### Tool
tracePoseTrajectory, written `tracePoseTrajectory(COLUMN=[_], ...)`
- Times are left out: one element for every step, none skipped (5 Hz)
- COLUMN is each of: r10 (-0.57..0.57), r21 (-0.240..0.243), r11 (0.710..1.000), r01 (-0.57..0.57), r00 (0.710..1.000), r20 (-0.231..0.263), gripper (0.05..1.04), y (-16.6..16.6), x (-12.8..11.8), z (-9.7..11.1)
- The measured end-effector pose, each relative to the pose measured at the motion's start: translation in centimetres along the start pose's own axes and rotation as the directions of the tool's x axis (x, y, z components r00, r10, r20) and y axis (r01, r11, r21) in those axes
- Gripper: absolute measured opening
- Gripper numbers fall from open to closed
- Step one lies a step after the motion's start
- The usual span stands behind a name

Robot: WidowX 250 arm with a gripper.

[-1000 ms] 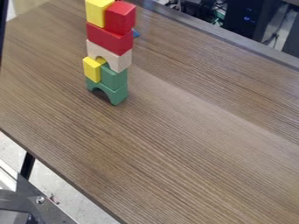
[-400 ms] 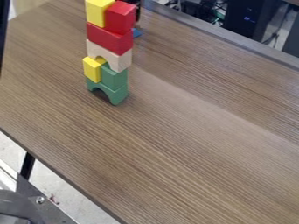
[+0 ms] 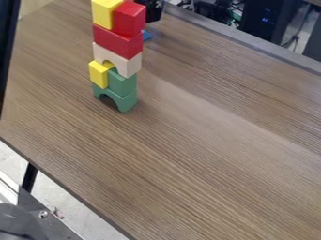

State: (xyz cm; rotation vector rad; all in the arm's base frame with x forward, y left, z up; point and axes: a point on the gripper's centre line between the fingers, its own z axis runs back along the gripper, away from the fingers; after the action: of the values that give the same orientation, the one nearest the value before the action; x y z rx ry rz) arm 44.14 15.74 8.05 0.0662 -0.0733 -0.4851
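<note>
A wood-grain bench (image 3: 207, 136) stretches diagonally before you, its dark-edged far side running toward a black equipment case (image 3: 270, 18) and tangled cables at upper right. A dark upright strip (image 3: 9, 51) borders the scene at left, while a grey metal frame (image 3: 50, 222) occupies the lower left corner, beside a black leg (image 3: 29, 177) below the bench's near edge. On the upper left part of the bench stands a tower of toy blocks, rising to the top edge of your view. Your black gripper (image 3: 151, 10) is partly hidden behind the tower's upper right side; whether it is spread or pressed together, and whether it touches the blocks, you cannot tell. Within the tower, a long red block (image 3: 117, 41) lies across a beige arch (image 3: 119, 60); at the base, a green arch (image 3: 123, 100) has its opening downward. A red block (image 3: 129, 19) sits on the long one beside an upright yellow block (image 3: 104, 14). Between the two arches are a green block (image 3: 123, 83) and a smaller yellow block (image 3: 98, 74), set side by side. A small blue piece (image 3: 147, 35) shows just right of the tower, near the gripper.
</note>
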Motion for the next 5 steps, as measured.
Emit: tracePoseTrajectory(r10=[0.131,0.210,0.242,0.248,0.222], r21=[0.026,0.035,0.027,0.021,-0.018], r11=[0.991,0.977,0.970,0.968,0.975], r01=[-0.130,-0.208,-0.242,-0.248,-0.223], r00=[0.991,0.977,0.970,0.969,0.975], r20=[-0.028,-0.033,-0.005,0.015,-0.008], gripper=[0.998,0.998,0.998,0.998,0.998], y=[-0.1,-0.5,-0.5,-0.5,-0.4], x=[0.4,0.8,1.2,1.5,1.3], z=[1.4,2.1,1.9,1.4,-0.3])
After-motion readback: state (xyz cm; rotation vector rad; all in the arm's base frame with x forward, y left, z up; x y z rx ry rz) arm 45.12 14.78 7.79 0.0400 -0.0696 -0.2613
